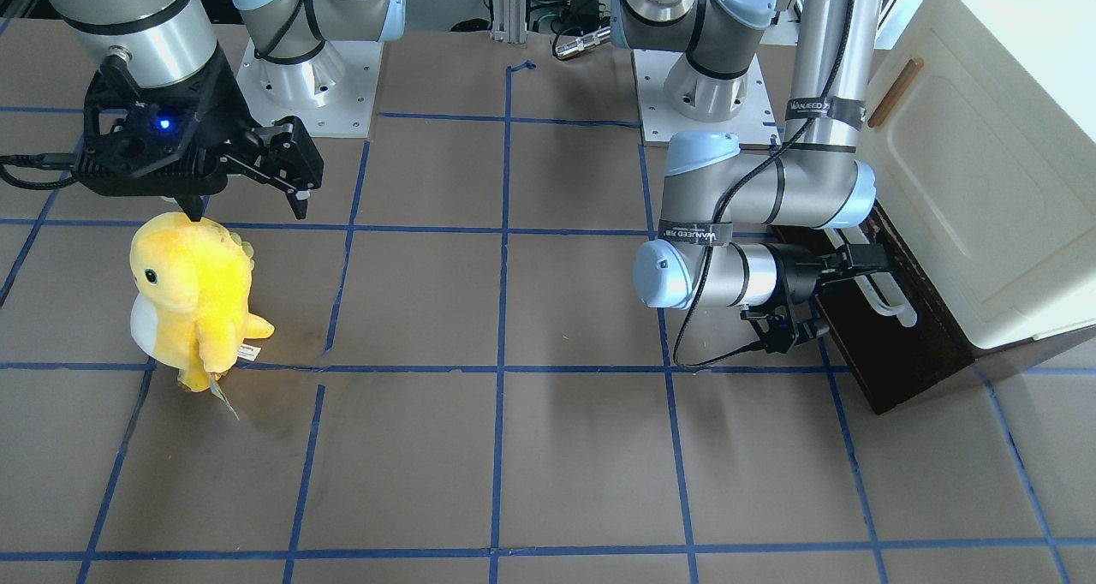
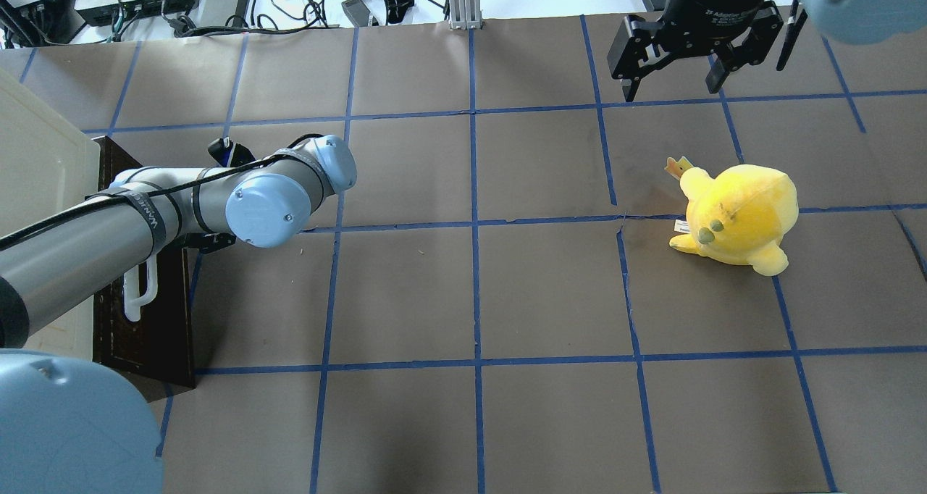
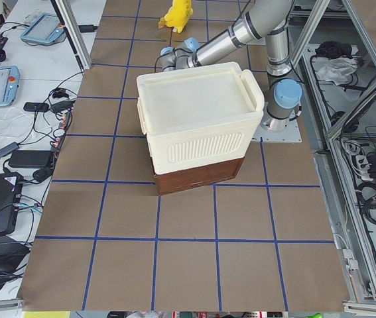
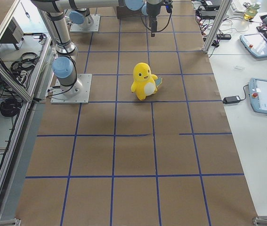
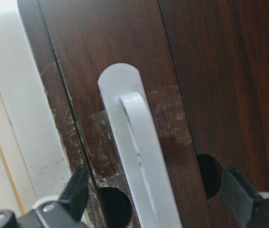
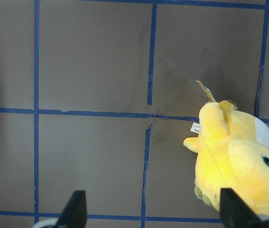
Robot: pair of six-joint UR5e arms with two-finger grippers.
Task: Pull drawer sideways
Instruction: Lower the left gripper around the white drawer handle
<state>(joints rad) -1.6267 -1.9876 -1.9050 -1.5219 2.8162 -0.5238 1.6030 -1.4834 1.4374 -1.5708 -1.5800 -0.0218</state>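
The dark-brown drawer (image 1: 903,357) sits at the bottom of the cream cabinet (image 1: 985,181), at the table's end on my left. Its long white bar handle (image 1: 890,303) runs along the front. My left gripper (image 1: 863,263) is open, level with the handle. In the left wrist view the handle (image 5: 139,156) passes between the two fingertips (image 5: 77,192), which touch nothing. The drawer front also shows in the overhead view (image 2: 152,327). My right gripper (image 1: 248,211) is open and empty, hanging above the table far from the drawer.
A yellow plush toy (image 1: 193,297) stands just below the right gripper and shows in the right wrist view (image 6: 238,166). The cabinet panel carries a small wooden handle (image 1: 895,92). Blue tape lines grid the brown table (image 1: 514,447).
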